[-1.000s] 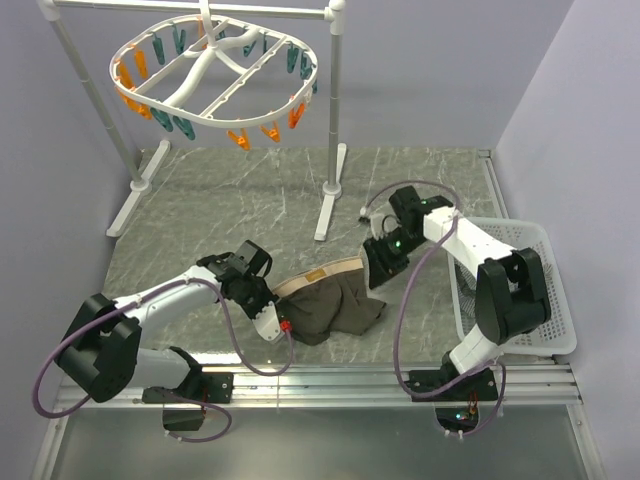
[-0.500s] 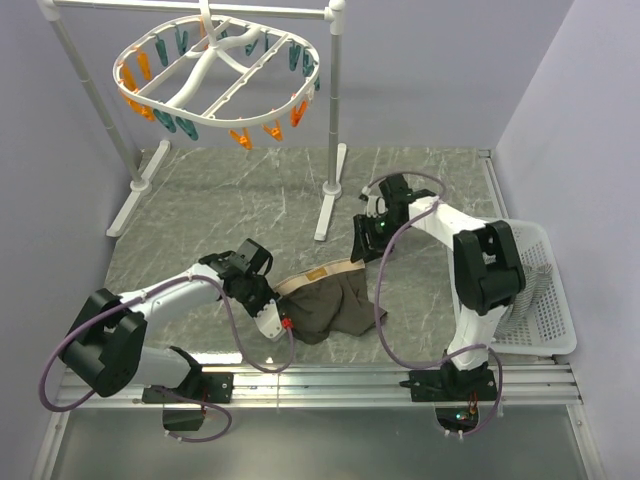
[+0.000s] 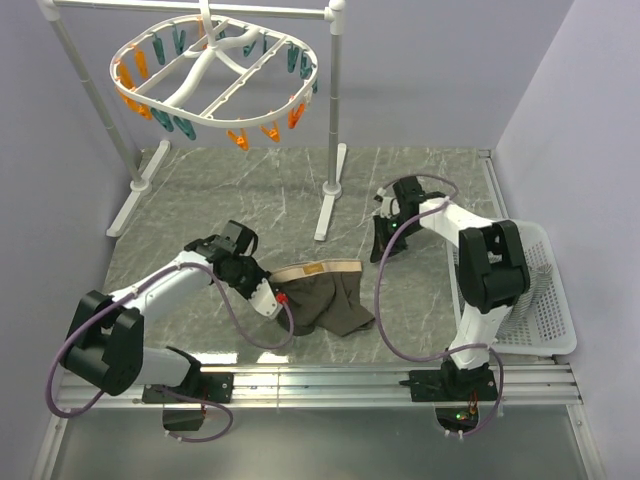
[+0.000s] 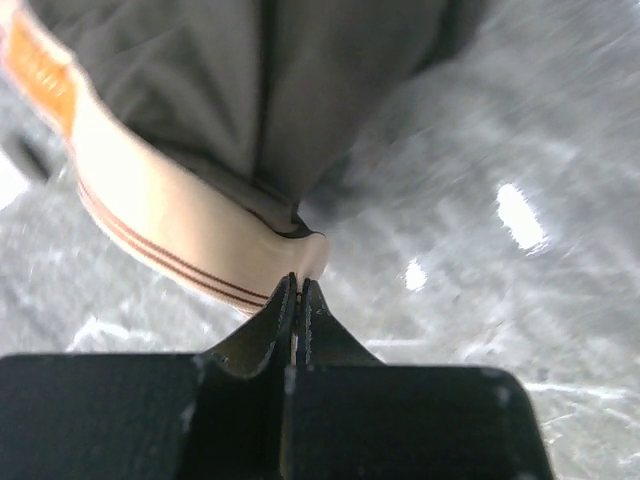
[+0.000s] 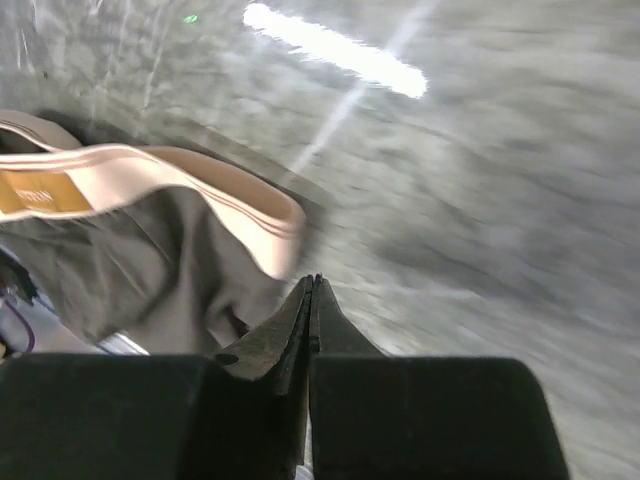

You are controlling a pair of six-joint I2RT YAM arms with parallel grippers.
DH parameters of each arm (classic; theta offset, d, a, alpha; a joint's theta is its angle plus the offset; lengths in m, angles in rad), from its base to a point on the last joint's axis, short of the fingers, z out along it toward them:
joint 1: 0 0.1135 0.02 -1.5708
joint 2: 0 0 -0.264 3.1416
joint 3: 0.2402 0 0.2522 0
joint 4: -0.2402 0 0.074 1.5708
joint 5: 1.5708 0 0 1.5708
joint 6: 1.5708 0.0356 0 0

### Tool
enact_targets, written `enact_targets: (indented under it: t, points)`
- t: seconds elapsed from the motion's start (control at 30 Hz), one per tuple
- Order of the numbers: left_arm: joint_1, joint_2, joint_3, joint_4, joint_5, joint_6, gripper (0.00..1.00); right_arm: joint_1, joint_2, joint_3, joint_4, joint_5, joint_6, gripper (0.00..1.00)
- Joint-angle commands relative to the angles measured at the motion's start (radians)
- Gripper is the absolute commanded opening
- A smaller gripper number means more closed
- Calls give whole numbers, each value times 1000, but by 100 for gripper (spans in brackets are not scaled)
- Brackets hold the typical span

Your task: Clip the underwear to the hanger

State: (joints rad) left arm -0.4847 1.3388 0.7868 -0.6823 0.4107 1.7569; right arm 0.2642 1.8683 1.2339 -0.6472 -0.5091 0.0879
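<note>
**Grasping stage.** The underwear lies on the table, near centre, well apart from the hanger hung at back left. The left gripper pinches the left end of the waistband. The right gripper is pressed together just beside the right end, seemingly holding nothing. We judge that the next move calls for the right gripper to take that end, then for both to lift it toward an orange clothespin.

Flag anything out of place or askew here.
The underwear lies bunched on the table, pinched only at one waistband end by the left gripper. The right gripper is shut on nothing beside the other end.
</note>
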Motion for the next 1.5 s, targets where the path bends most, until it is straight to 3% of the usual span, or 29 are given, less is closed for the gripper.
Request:
enact_targets:
  t: [0.0,0.07,0.1,0.17,0.2,0.23,0.27,0.4,0.43,0.6,0.8,1.17,1.27,1.33,1.47]
  points:
    - [41,-15,42,-22,96,-5,2,-42,-89,-27,20,21,-33,0]
    - [47,-29,35,-1,105,-26,9,-42,-121,-46,49,11,-24,0]
    - [51,-35,34,12,112,-52,24,-42,-130,-63,60,3,-16,0]
    - [73,-49,49,4,148,-164,35,-43,-150,-73,75,-21,5,0]
    - [89,-52,74,-9,192,-203,74,-43,-152,-76,72,-32,10,0]
    - [119,-56,83,-17,206,-291,86,-43,-155,-80,70,-48,16,3]
    - [136,-64,91,-29,221,-333,90,-42,-159,-88,87,-67,33,8]
    - [251,-144,111,-63,325,-580,89,-42,-225,-184,184,-97,93,37]
    - [274,-162,105,-51,336,-709,88,-43,-234,-198,204,-100,119,40]
    - [317,-228,60,93,287,-1229,81,-43,-209,-222,281,-121,173,41]
    - [406,-81,98,138,338,-1520,68,-42,-161,-237,346,-149,194,41]
    - [457,256,192,35,398,-1625,68,-34,-63,-198,316,-151,181,42]
    - [459,330,206,0,396,-1636,65,-28,-41,-188,311,-158,181,42]
    - [459,367,212,-33,401,-1630,55,-28,-31,-180,307,-160,177,42]
    - [459,414,195,-26,401,-1654,52,-20,-8,-168,314,-170,185,42]
